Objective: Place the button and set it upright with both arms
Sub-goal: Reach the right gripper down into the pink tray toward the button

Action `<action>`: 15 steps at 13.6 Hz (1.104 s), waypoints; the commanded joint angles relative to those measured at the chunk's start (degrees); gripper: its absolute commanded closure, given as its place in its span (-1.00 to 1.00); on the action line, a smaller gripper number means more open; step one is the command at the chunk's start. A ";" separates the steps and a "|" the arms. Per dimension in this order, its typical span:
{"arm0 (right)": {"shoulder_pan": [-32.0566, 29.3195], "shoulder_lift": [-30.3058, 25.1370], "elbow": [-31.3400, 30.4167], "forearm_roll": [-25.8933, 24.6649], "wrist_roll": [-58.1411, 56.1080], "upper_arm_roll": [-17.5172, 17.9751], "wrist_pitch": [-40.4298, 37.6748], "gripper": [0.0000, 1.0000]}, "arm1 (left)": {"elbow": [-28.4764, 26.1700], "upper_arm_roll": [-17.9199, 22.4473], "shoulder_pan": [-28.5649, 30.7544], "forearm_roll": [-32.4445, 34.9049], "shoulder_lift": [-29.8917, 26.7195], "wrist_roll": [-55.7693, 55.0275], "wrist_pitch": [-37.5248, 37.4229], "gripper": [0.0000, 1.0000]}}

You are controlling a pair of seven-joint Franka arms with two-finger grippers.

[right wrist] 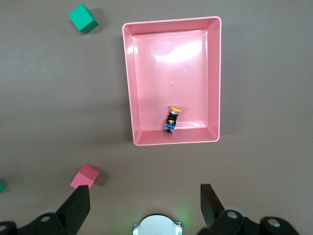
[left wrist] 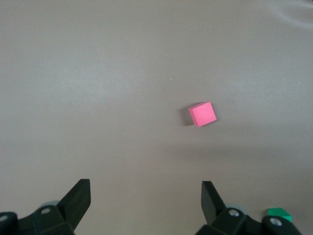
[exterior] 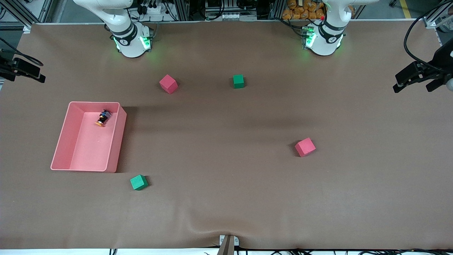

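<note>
The button (exterior: 103,118) lies on its side in a pink tray (exterior: 90,150), in the tray's corner toward the robots' bases, its orange cap pointing toward the front camera. In the right wrist view the button (right wrist: 172,120) rests close to the tray wall (right wrist: 128,83). My right gripper (right wrist: 145,198) hangs open and empty high over the table, between its own base (right wrist: 157,225) and the tray. My left gripper (left wrist: 145,196) is also open and empty, high over bare table near a pink cube (left wrist: 202,114). Both grippers show in the front view.
Foam cubes lie about the table: a pink cube (exterior: 168,84) and a green cube (exterior: 238,81) near the bases, a pink cube (exterior: 305,147) toward the left arm's end, and a green cube (exterior: 138,182) just nearer the front camera than the tray.
</note>
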 commanded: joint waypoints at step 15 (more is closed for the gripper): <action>-1.84 7.49 -21.10 -1.24 -4.17 -0.71 22.76 -1.00 | 0.74 0.15 0.02 -1.48 0.25 0.63 -1.48 -1.00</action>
